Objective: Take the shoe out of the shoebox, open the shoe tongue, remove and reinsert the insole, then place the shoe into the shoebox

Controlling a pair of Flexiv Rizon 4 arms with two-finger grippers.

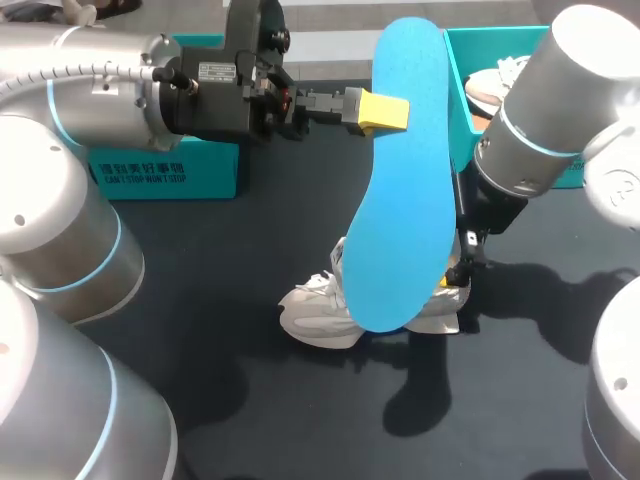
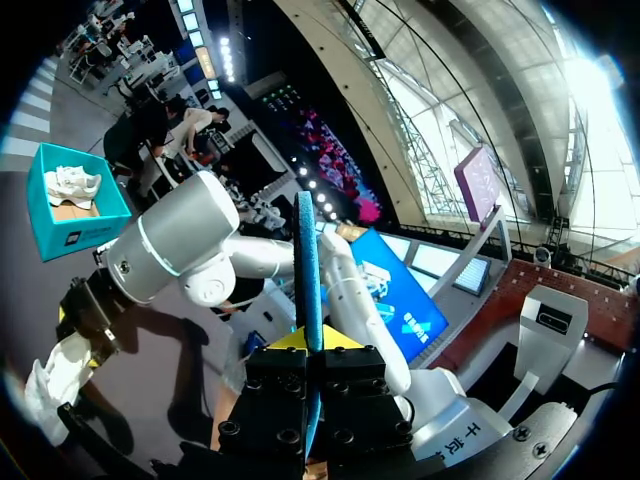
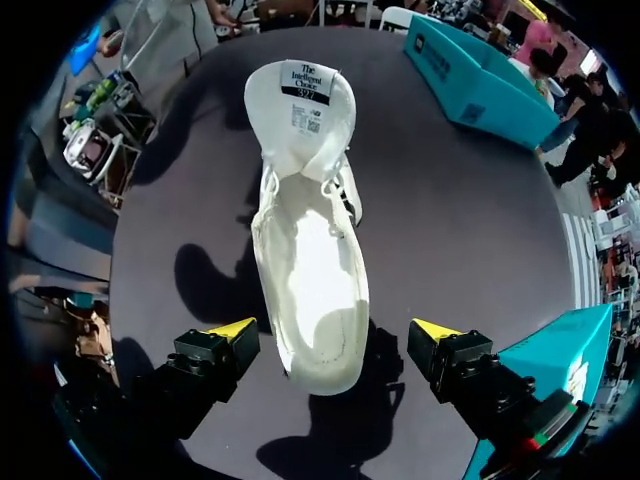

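A blue insole (image 1: 400,180) is held up above the table, my left gripper (image 1: 385,112) shut on its edge near the top. In the left wrist view the insole (image 2: 307,270) stands edge-on between that gripper's (image 2: 308,345) closed fingers. The white shoe (image 1: 315,310) lies on the dark table below, partly hidden by the insole. In the right wrist view the shoe (image 3: 310,270) has its tongue folded back and its inside bare. My right gripper (image 3: 335,328) is open, one finger on each side of the heel, not touching it. The teal shoebox (image 1: 455,90) stands at the back right.
A second white shoe (image 1: 490,85) lies inside the shoebox. Another teal box (image 1: 165,165) stands at the back left under my left arm. My right arm (image 1: 530,120) reaches down close in front of the shoebox.
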